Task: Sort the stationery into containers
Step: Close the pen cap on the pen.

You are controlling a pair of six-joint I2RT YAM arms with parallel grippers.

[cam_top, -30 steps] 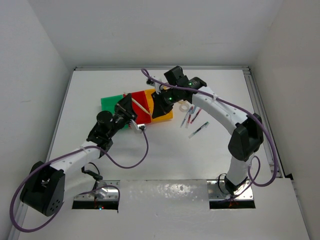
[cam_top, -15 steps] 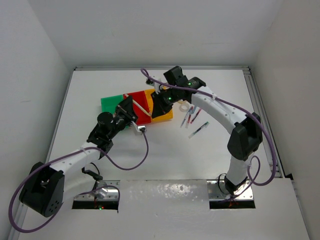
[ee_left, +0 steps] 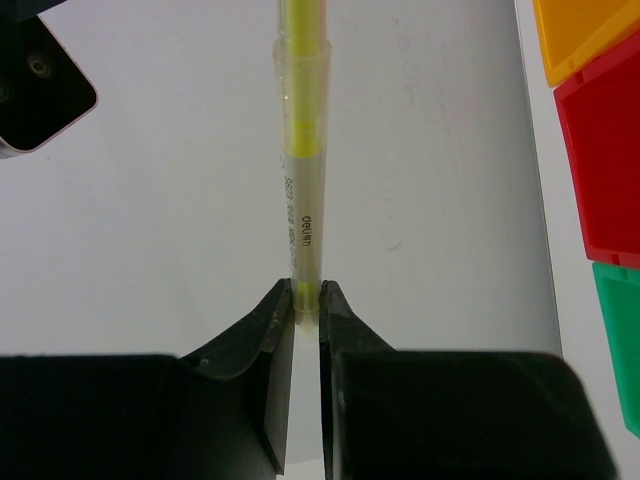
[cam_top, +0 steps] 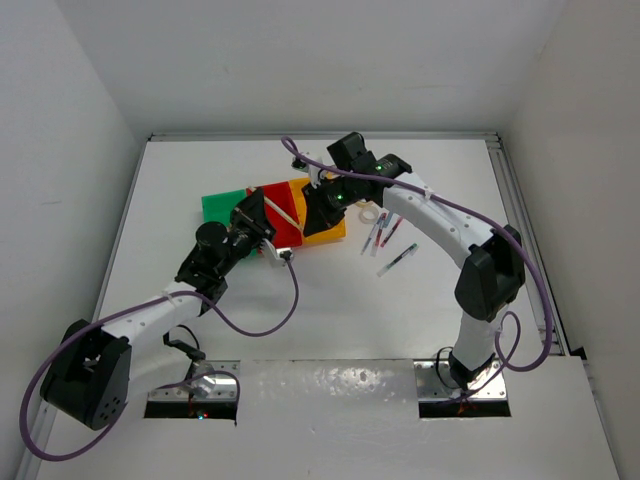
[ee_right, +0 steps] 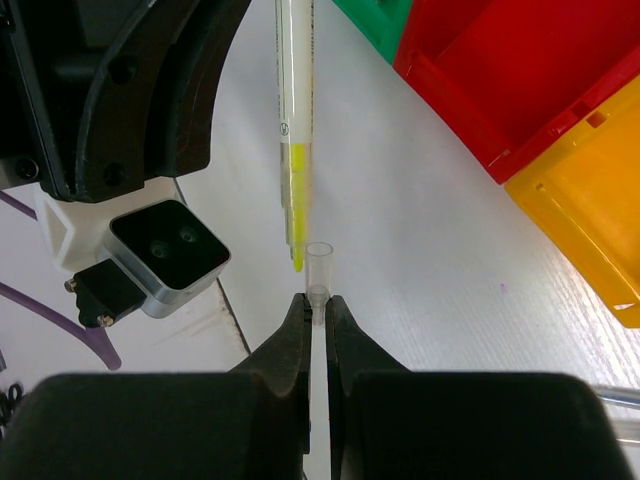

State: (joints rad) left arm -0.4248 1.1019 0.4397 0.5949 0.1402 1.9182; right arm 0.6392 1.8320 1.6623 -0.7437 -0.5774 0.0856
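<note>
My left gripper (ee_left: 307,300) is shut on the tail end of a clear pen with a yellow core (ee_left: 303,150), which points away toward the right arm. My right gripper (ee_right: 318,300) is shut on the base of a small clear cap (ee_right: 319,268). The cap's open mouth sits just beside the pen's yellow tip (ee_right: 295,120). In the top view both grippers meet over the containers, with the pen (cam_top: 283,212) between them. The green bin (cam_top: 222,207), red bin (cam_top: 285,235) and yellow bin (cam_top: 330,237) stand joined in a row.
Right of the bins, several thin pens (cam_top: 384,234) and one more pen (cam_top: 397,260) lie on the white table, and a pale tape ring (cam_top: 371,214) lies near them. The left wrist's camera housing (ee_right: 165,255) hangs close to my right fingers. Walls enclose the table.
</note>
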